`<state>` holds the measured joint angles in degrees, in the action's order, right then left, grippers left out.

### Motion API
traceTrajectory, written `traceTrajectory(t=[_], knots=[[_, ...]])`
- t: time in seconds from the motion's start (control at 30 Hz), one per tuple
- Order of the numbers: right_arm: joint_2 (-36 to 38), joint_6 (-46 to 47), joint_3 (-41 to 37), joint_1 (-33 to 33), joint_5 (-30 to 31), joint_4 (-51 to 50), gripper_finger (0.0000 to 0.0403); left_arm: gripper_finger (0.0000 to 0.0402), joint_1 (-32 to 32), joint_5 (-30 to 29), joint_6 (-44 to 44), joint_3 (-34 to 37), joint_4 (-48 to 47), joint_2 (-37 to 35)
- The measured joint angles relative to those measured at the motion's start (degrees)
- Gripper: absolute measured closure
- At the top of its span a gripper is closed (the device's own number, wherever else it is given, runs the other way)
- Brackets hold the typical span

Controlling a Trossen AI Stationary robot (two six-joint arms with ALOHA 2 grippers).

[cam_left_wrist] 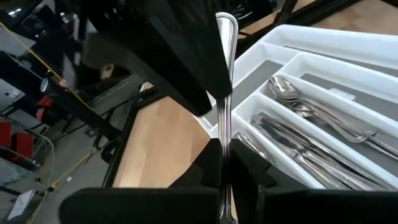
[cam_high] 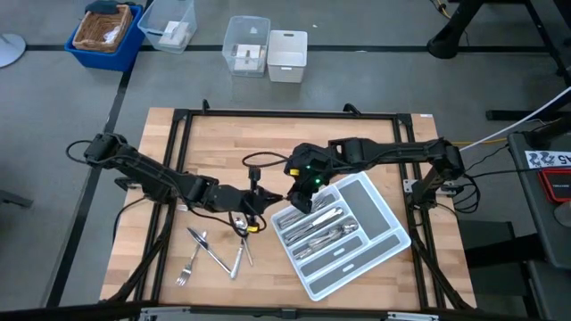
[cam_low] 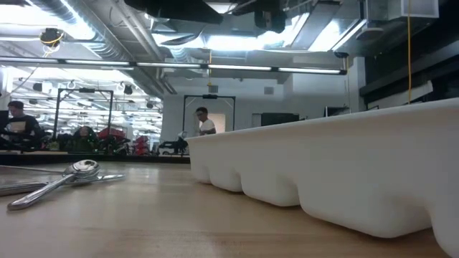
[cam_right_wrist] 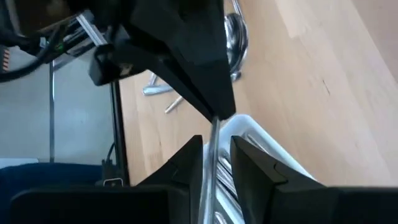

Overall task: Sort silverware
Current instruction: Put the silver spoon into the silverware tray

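Left jaws: clamped together on the slim handle of one piece of silverware (cam_left_wrist: 224,87); which kind of piece it is cannot be told.
Right jaws: parted a little, with the same handle running between the two fingers (cam_right_wrist: 186,168); whether they press on it cannot be told.
Left gripper (cam_high: 268,201): over the bare wood near the middle of the table (cam_high: 161,152), just beside the tray's near corner.
Right gripper (cam_high: 302,191): facing the left one at the tray's edge, the two almost meeting.
Held piece: off the table, spanning the gap between both grippers, next to the tray's rim.
Tray (cam_high: 393,234): light grey, set at a slant on the right half of the table; spoons (cam_left_wrist: 298,99) and knives (cam_left_wrist: 292,140) lie in its long compartments.
Loose pieces (cam_high: 214,254): forks and others scattered on the wood to the left of the tray, some crossing.
Boxes (cam_high: 248,45): clear ones on the floor beyond the table.
Background: a person (cam_low: 204,122) far off in the room.
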<state>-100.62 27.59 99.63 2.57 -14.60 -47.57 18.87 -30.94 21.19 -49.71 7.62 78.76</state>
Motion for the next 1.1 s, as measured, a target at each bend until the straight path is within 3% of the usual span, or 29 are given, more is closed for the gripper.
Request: traceTrajectory(t=[0.33,0.63,0.87,1.1], knots=[[-3.7,0.0,0.0,0.0,-8.8,-0.2,0.032,0.0396,0.0,-0.2,1.5,0.0,0.9,0.0],[-4.4,-1.0,0.0,0.0,-10.5,1.1,0.0322,0.0394,0.0,-0.2,1.8,-0.1,0.4,0.0],[-4.6,-0.9,0.0,-0.1,-11.3,0.5,0.0391,0.0396,0.0,-0.2,1.8,-0.1,0.5,0.0],[-4.6,-2.4,0.0,-0.1,-11.3,0.6,0.0399,0.0394,0.0,-0.2,2.7,-0.1,0.3,-0.1]])
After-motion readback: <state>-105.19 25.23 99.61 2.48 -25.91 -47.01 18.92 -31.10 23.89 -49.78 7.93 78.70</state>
